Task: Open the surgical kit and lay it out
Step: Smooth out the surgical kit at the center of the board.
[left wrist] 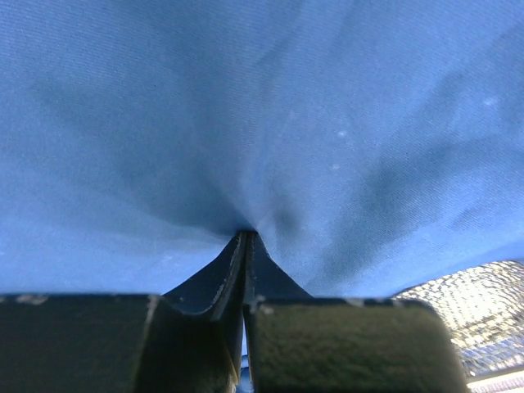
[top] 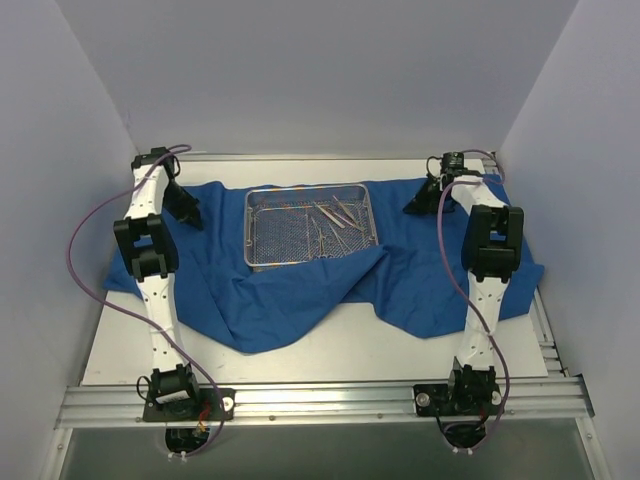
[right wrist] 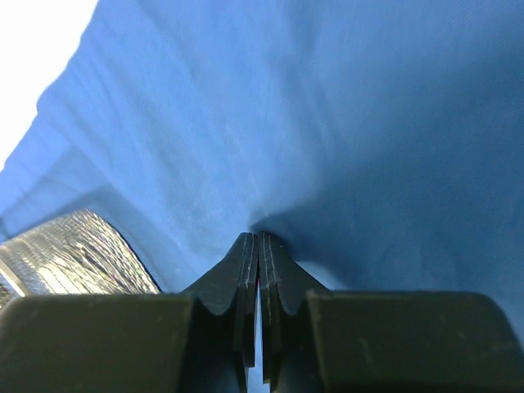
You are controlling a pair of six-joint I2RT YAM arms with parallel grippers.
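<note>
Top external view gives me one cloth wrap point(top: 300, 300), royal blue, soft and creased. It is spread wide across the pale worktop point(top: 330, 350), with its near edge rumpled into loose folds. On the cloth, towards the far side and between my two arms, sits one rectangular tray point(top: 262, 262) of silver wire mesh with a raised rim. Inside it, towards its right half, lie slim steel instruments point(top: 335, 225). I make out about five, but they cross and overlap, so I cannot be sure of the count.

My left fingers point(top: 190, 212) are down on the cloth just left of the tray, and my right fingers point(top: 415, 205) are on it to the tray's right. Both pairs are black and wedge-shaped.

Left wrist view shows my left fingers clenched on a pinch of the cloth, with the fine weave puckering into their tips. Right wrist view shows the same for my right fingers, pressed together around a gathered fold. A glinting corner of the mesh shows at the edge of each wrist view.
</note>
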